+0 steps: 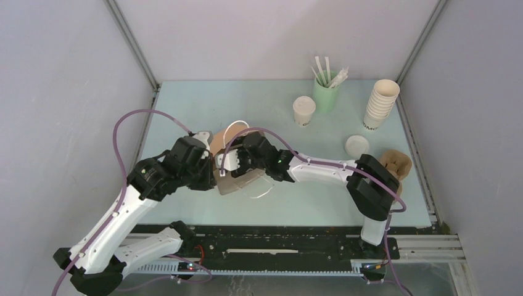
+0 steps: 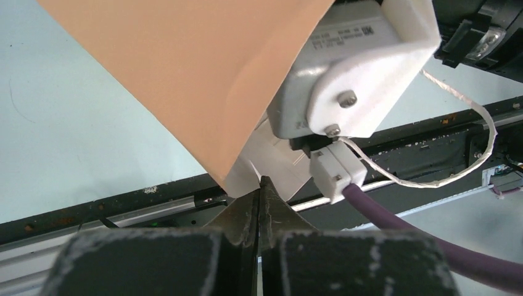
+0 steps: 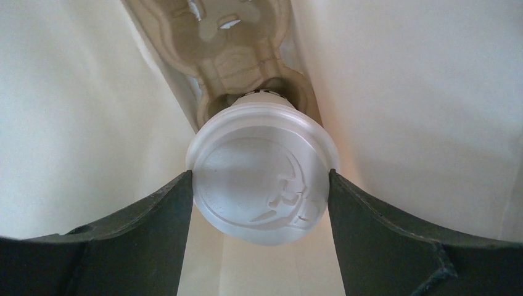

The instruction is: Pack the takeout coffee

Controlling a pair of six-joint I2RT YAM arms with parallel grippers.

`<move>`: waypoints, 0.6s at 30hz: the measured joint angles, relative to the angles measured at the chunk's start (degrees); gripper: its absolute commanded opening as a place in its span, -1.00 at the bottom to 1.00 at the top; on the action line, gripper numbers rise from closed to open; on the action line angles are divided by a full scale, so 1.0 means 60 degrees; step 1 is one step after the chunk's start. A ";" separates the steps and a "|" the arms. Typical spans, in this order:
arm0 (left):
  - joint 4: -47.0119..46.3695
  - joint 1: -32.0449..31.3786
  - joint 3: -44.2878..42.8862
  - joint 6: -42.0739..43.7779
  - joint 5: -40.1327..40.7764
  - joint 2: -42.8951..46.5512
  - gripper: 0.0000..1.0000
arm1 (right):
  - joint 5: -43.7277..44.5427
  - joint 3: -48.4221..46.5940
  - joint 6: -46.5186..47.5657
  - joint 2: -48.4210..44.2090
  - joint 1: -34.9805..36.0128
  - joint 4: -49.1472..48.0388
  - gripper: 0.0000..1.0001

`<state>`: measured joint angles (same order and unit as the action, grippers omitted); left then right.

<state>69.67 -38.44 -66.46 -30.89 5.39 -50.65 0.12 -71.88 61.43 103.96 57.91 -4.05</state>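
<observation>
The brown paper bag lies mid-table with its mouth toward my right arm. My left gripper is shut on the bag's edge; its jaws are pressed together on the paper. My right gripper reaches inside the bag and is shut on a lidded cream cup, a finger touching each side of the lid. The cup sits against a brown pulp cup carrier deep in the bag. A second lidded cup stands at the back of the table.
A green cup of white sticks and a tall stack of lidless cups stand at the back right. A loose white lid and another pulp carrier lie by the right edge. The bag's white handle loops behind it.
</observation>
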 measured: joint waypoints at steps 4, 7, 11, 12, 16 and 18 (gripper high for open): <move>-0.0004 0.0000 0.0000 0.0000 0.0011 -0.0040 -1.00 | 0.0302 -0.0372 -0.0801 0.0262 0.0084 0.0004 0.00; -0.0004 0.0000 0.0000 0.0000 0.0011 -0.0062 -1.00 | 0.0499 -0.0532 -0.1333 0.0379 0.0131 -0.0004 0.00; -0.0015 0.0000 0.0000 -0.0004 0.0069 -0.0058 -1.00 | 0.0794 -0.0641 -0.2029 0.0463 0.0131 -0.0007 0.00; -0.0018 0.0000 0.0000 -0.0007 0.0073 -0.0055 -1.00 | 0.0827 -0.0659 -0.2113 0.0481 0.0135 -0.0011 0.01; -0.0044 0.0018 0.0000 -0.0011 0.0102 -0.0036 -1.00 | 0.0994 -0.0721 -0.2495 0.0554 0.0131 -0.0011 0.06; -0.0066 0.0022 0.0000 -0.0011 0.0127 -0.0029 -1.00 | 0.1064 -0.0758 -0.2637 0.0597 0.0131 -0.0011 0.14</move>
<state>69.28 -38.30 -66.46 -30.96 6.15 -50.83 6.50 -76.42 45.60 107.55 58.70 -4.12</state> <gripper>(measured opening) 0.004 0.813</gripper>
